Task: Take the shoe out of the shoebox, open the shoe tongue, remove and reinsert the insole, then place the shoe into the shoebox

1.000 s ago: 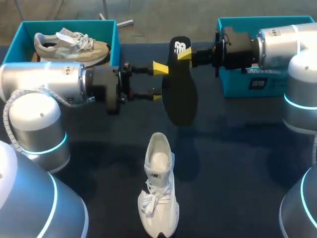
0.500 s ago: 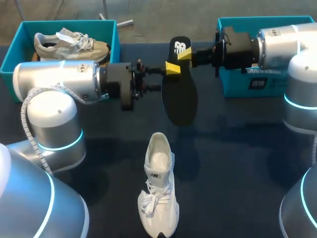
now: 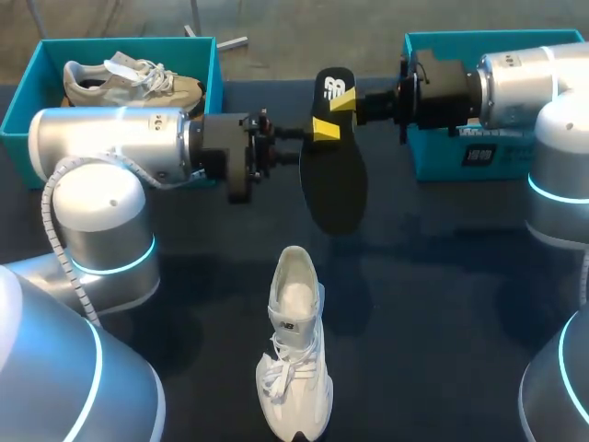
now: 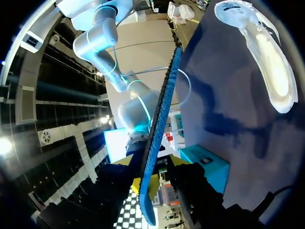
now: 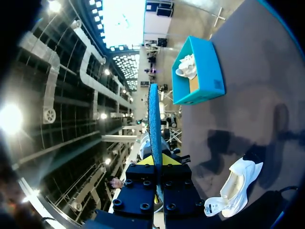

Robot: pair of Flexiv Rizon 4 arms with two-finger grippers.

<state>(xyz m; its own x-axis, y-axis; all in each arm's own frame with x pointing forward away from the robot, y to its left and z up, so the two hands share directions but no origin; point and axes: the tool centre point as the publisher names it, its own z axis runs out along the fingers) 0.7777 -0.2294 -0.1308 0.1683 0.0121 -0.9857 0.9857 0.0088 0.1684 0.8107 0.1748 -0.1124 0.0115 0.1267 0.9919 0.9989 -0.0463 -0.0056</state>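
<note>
the dark table carries two teal boxes at its far edge. the left arm and right arm reach toward each other between them, likely for a mid-air handover. the left shoebox holds a tan sneaker; the right shoebox sits behind the right arm, its inside hidden. the white shoe lies out on the table near the front, toe toward the robot, mouth open and bare, ready to take its liner back. the black insole is held roughly level above the table. the right gripper is pinched onto its heel end, so the long part is free to be taken. the left gripper is at the insole just beside that grip; whether it has closed i cannot tell.

a second ago the left gripper stood wide open, short of the insole's edge, and it has since come across onto it. the right arm, insole and shoe have not moved.
</note>
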